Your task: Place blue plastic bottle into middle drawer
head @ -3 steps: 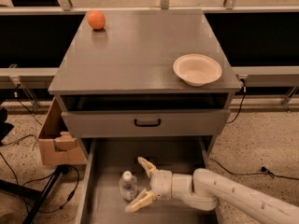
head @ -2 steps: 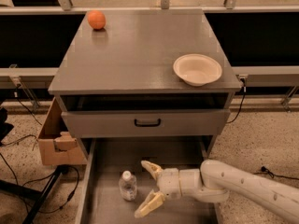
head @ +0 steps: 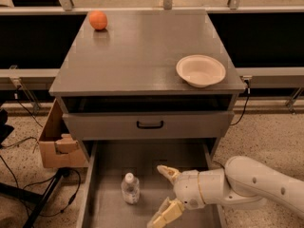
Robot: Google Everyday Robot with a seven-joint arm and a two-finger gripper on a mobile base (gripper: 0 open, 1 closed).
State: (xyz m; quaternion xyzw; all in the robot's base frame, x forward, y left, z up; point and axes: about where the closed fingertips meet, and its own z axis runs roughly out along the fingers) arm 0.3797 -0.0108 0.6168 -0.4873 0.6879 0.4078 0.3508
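Observation:
The blue plastic bottle [head: 130,188], clear with a white cap, stands upright on the floor of the open middle drawer [head: 114,165], towards its left side. My gripper [head: 163,195] is inside the drawer just to the right of the bottle, a short gap away. Its two cream fingers are spread apart and hold nothing. The white arm reaches in from the lower right.
A cabinet top [head: 137,56] carries an orange ball [head: 98,20] at the back left and a white bowl [head: 200,71] at the right. The drawer front with a black handle [head: 150,125] is above the open drawer. A cardboard box [head: 59,144] and cables lie left of the cabinet.
My gripper has drawn back from the bottle to the right. The bottle now stands free in the drawer.

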